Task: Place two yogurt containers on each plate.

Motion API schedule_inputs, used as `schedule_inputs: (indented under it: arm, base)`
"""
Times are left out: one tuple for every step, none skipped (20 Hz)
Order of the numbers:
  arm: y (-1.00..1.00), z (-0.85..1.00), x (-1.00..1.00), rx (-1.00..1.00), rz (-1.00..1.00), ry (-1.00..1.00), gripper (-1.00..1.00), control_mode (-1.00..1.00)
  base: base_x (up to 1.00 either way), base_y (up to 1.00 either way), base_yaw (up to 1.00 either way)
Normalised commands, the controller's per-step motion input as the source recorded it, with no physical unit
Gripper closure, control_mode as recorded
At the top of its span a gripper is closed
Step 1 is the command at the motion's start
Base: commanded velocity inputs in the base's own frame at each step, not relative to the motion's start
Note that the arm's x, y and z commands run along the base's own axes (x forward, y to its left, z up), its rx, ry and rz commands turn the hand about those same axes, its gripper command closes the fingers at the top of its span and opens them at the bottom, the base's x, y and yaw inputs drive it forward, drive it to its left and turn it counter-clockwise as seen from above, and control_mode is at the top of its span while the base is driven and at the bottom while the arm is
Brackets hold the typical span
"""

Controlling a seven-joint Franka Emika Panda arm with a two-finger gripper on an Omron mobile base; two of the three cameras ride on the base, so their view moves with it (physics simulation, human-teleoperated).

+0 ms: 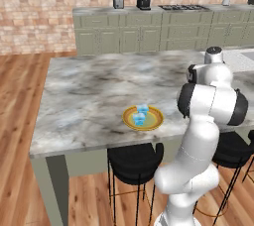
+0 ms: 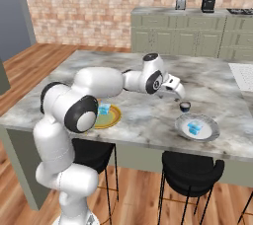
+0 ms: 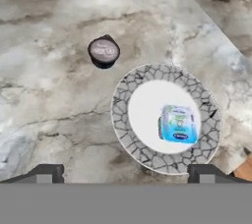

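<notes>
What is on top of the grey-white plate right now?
The grey-white plate carries one light-blue yogurt container.

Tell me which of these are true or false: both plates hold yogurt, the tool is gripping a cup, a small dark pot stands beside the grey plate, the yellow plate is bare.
1. Both plates hold yogurt. True: blue cups sit on the yellow plate and one on the grey plate.
2. The tool grips a cup. False: it is open and holds nothing, above the grey plate.
3. A dark pot stands beside the grey plate. True, apart from it.
4. The yellow plate is bare. False: it carries two yogurt cups.
</notes>
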Motion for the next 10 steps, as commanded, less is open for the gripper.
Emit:
schedule_inputs:
  arm:
    - [-0.54, 0.0, 0.81, 0.01, 0.0, 0.13, -1.0, -1.0]
    - [-0.5, 0.0, 0.87, 0.03, 0.0, 0.12, -1.0, -1.0]
    - [-0.5, 0.0, 0.79, 0.07, 0.0, 0.06, -1.0, -1.0]
    - [-0.46, 0.0, 0.68, 0.12, 0.0, 0.01, -1.0, -1.0]
    - [-0.43, -0.02, 0.66, 0.14, 0.0, 0.0, -1.0, -1.0]
    - [-0.44, -0.1, 0.55, 0.15, 0.0, 0.0, -1.0, -1.0]
    - [-0.36, -0.15, 0.38, 0.16, 0.0, 0.0, -1.0, -1.0]
    - [-0.34, -0.17, 0.24, 0.17, 0.0, -0.04, -1.0, -1.0]
    - [-0.19, -0.33, 0.1, 0.17, 0.0, -0.11, -1.0, -1.0]
    - [-0.08, -0.41, 0.14, 0.18, 0.0, -0.15, -1.0, -1.0]
  base:
    - [0.0, 0.0, 0.0]
    - [0.0, 0.0, 0.0]
    - [0.0, 0.0, 0.0]
    - [0.0, 0.0, 0.0]
    - [0.0, 0.0, 0.0]
    - [0.0, 0.0, 0.0]
    - [0.0, 0.0, 0.0]
    - [0.0, 0.0, 0.0]
    - [0.0, 0.0, 0.0]
    - [0.0, 0.0, 0.0]
